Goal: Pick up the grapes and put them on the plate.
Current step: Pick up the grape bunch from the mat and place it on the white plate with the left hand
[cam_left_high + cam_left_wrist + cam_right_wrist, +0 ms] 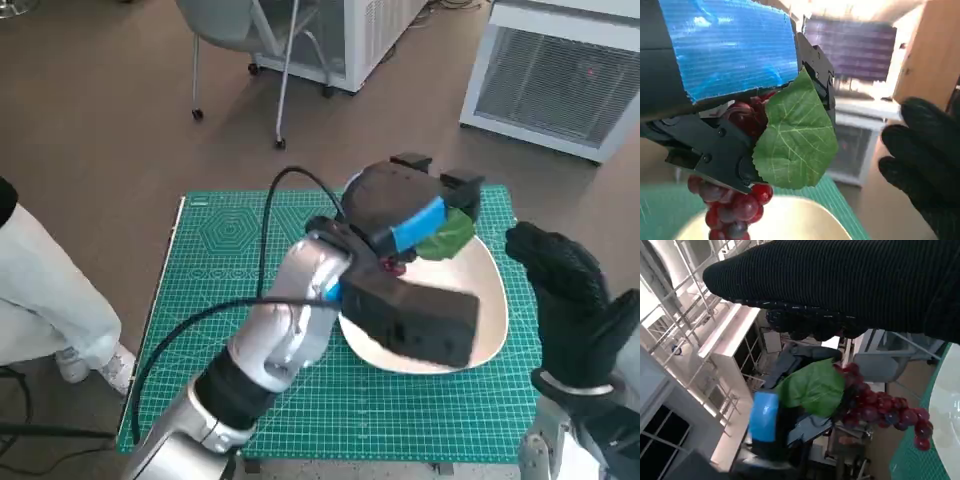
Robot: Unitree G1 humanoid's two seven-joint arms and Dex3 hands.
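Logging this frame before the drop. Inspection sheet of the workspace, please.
Surface: green cutting mat covers the table.
Job's things: grapes, with a green leaf, held above the plate; not yet on it.
Clutter: nothing seen.
Robot hands: left robot hand grips the grapes over the plate; right robot hand beside the plate, fingers apart, holding nothing.
Cables: black cable loops over the left forearm.
Surroundings: chair and white units on brown floor; a person's leg beside the table.

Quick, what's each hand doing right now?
Left hand: holding the bunch of red grapes with a green leaf.
Right hand: open, holding nothing.
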